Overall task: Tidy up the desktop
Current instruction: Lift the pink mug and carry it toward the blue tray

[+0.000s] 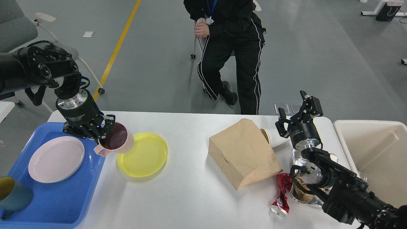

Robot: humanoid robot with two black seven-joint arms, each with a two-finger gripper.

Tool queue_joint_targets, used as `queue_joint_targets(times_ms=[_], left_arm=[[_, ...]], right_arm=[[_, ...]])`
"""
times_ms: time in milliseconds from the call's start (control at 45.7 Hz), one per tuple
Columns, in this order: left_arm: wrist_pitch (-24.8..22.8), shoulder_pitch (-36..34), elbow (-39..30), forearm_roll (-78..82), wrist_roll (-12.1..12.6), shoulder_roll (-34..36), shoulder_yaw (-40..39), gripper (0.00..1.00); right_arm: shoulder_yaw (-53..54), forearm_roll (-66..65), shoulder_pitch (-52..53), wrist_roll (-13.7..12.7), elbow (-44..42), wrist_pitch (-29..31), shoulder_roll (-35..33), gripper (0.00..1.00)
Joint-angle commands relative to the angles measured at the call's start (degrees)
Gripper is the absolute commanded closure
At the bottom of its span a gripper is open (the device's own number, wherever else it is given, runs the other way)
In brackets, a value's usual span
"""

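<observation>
The white desktop point(190, 197) fills the lower view. My left gripper point(102, 132) is shut on the rim of a pink mug point(117, 142), which hangs tilted over the right edge of the blue tray point(60, 203) and the left rim of a yellow plate point(144, 156). A pink plate point(55, 158) lies in the tray, and a teal mug point(12, 195) stands at its near left corner. My right gripper point(299, 113) stands open above the far right of the desktop, empty, beside a white paper cup point(275, 140).
A brown paper bag point(243, 152) lies right of centre. A crushed red can point(282, 194) and crumpled foil wrappers point(302, 194) lie near my right arm. A beige bin point(378, 152) stands off the right edge. A seated person point(229, 47) faces the desktop from the far side.
</observation>
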Motion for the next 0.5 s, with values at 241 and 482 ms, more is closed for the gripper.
queue_joint_targets(times_ms=[241,482], left_arm=[[0.0,0.6,0.1,-0.1,-0.1,0.0,0.0,1.0],[0.0,0.6,0.0,-0.1,-0.2,0.1,0.3,1.0]], right_arm=[[0.0,0.0,0.0,0.0,0.0,0.0,0.0,0.0],[0.0,0.0,0.0,0.0,0.0,0.0,0.0,0.0]])
